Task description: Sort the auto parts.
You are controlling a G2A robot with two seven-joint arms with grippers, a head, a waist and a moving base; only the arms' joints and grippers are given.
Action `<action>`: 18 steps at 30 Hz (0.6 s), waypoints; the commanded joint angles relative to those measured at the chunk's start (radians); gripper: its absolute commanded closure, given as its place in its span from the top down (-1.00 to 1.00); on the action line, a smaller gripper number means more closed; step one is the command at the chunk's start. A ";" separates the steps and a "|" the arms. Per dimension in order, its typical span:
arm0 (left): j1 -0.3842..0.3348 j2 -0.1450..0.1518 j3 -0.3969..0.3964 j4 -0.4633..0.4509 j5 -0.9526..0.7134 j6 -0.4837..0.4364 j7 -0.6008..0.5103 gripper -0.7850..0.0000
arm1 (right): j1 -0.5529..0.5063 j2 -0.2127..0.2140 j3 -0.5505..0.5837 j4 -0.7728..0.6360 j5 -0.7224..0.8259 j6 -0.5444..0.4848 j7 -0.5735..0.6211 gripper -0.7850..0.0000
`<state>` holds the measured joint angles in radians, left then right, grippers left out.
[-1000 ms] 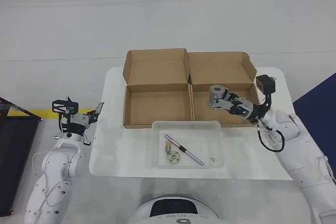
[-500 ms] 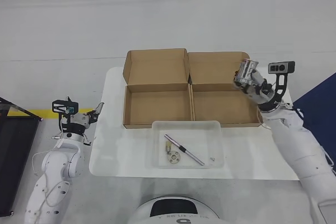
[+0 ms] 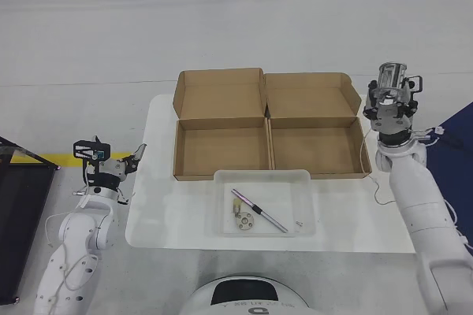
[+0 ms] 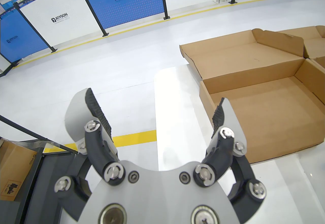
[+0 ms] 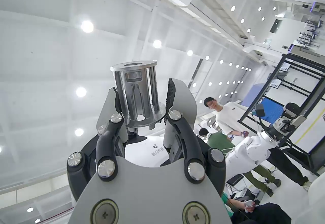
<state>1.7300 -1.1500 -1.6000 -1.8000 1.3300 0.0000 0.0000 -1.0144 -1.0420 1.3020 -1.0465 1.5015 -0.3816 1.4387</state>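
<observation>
My right gripper (image 3: 392, 88) (image 5: 142, 94) is raised beyond the table's far right corner, pointing up, shut on a silver cylindrical cage part (image 5: 138, 88) (image 3: 392, 79). In the white tray (image 3: 303, 179) at the table's front lie a long metal rod (image 3: 258, 210), a round metal disc (image 3: 243, 223), a small brass piece (image 3: 234, 205) and tiny screws (image 3: 299, 224). Two open cardboard boxes, the left box (image 3: 219, 150) (image 4: 266, 113) and the right box (image 3: 315, 150), stand behind the tray. My left gripper (image 3: 117, 161) (image 4: 155, 105) hangs open off the table's left edge, holding nothing.
The white table (image 3: 173, 213) has bare room left of the tray and at the front right. A dark rack (image 3: 8, 213) (image 4: 38, 164) stands on the floor at far left. Box lids (image 3: 221, 93) stand open behind the boxes.
My right arm has swung from over the right box outward and upward past the table's far right corner, turning the cylindrical part to point up. The left arm has kept still.
</observation>
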 commanded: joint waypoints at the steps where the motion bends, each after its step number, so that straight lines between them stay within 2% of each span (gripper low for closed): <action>1: 0.000 0.000 0.000 0.000 0.000 0.000 0.000 1.00 | 0.004 -0.014 0.020 0.013 -0.013 0.007 0.007 -1.00; 6: 0.000 0.000 0.000 0.000 0.000 0.000 0.000 1.00 | 0.001 -0.043 0.084 0.022 -0.087 -0.023 -0.023 -1.00; 9: 0.000 0.000 0.000 0.000 0.000 0.000 0.000 1.00 | -0.014 -0.054 0.133 -0.015 -0.209 -0.093 -0.093 -1.00; 14: 0.000 0.000 0.000 0.000 0.000 0.000 0.000 1.00 | -0.082 -0.069 0.182 -0.163 -0.500 -0.293 -0.292 -1.00; 18: 0.000 0.000 0.000 0.000 0.000 0.000 0.000 1.00 | -0.124 -0.069 0.177 -0.226 -0.806 -0.507 -0.507 -1.00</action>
<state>1.7300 -1.1500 -1.6000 -1.8000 1.3300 0.0000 0.0000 -1.1299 -1.1122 1.4860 -1.2645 0.8216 -0.8056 1.0151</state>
